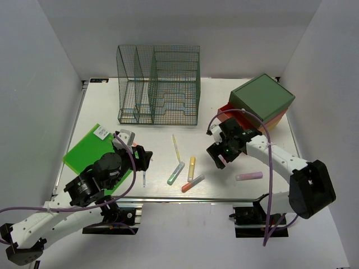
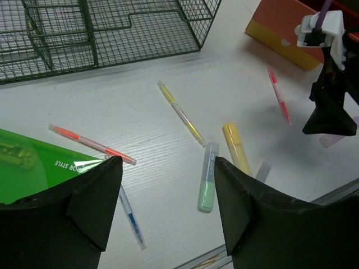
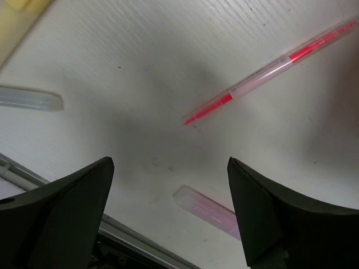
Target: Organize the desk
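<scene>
Black fingers of the left gripper stand wide apart close to the lens, released, with nothing between them. Below the gap is the bare white desk, and a blue pen lies just beside one finger. A green folder lies flat at the left, and an orange pen rests just beside its edge. Further out lie a green highlighter, a yellow highlighter and a thin yellow pen, all loose on the surface. The right gripper is also released and empty; a red pen lies on the desk ahead of its gap and touches neither finger. A pink highlighter lies near the right arm, and an orange highlighter lies near the front rail. From above, the desk spreads ahead of both arm bases, between white walls. A green wire rack stands upright at its far edge, and a drawer box with a green top stands at the far right corner.
</scene>
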